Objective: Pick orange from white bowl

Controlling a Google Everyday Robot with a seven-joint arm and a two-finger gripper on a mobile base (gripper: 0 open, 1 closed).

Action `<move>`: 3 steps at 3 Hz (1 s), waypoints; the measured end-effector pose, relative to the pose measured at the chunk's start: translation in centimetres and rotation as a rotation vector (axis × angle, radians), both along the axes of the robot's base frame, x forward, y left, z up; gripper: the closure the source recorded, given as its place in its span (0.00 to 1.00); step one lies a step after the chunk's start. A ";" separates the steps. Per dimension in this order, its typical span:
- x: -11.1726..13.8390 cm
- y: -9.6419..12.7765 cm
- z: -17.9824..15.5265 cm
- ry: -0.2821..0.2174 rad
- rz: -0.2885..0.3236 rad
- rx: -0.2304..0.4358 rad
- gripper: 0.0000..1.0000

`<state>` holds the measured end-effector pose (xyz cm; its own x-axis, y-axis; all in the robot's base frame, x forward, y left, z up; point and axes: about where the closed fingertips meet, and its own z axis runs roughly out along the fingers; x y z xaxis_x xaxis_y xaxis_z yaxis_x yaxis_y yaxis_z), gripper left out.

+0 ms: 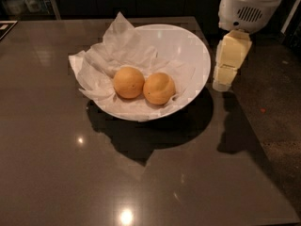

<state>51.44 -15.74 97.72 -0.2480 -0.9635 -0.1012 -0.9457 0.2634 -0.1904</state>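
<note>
The white bowl (188,46) sits tilted on the dark table, lined with crumpled white paper (113,55). Two orange fruits lie side by side in it. The orange (159,88) on the right has matte skin and a shallow dimple near its top. A smoother round orange (128,82) lies to its left, touching it. My gripper (222,84) hangs pointing down just beyond the bowl's right rim, over the table's right edge, with its white wrist housing (247,6) above. It holds nothing.
The dark glossy table (70,173) ends at a right edge close to the gripper, with speckled dark floor (277,117) beyond. The bowl casts a large shadow in front. Dim clutter shows at the far top left.
</note>
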 end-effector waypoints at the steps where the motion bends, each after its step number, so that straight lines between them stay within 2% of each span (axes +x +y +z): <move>1: 0.5 0.7 0.0 -0.031 0.015 0.014 0.00; 2: 0.8 2.7 -1.1 -0.076 0.057 -0.011 0.00; 3: 1.1 4.9 -3.0 -0.080 0.103 -0.055 0.00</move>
<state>52.59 -10.83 94.74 -0.1410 -0.9880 -0.0627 -0.9483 0.1530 -0.2780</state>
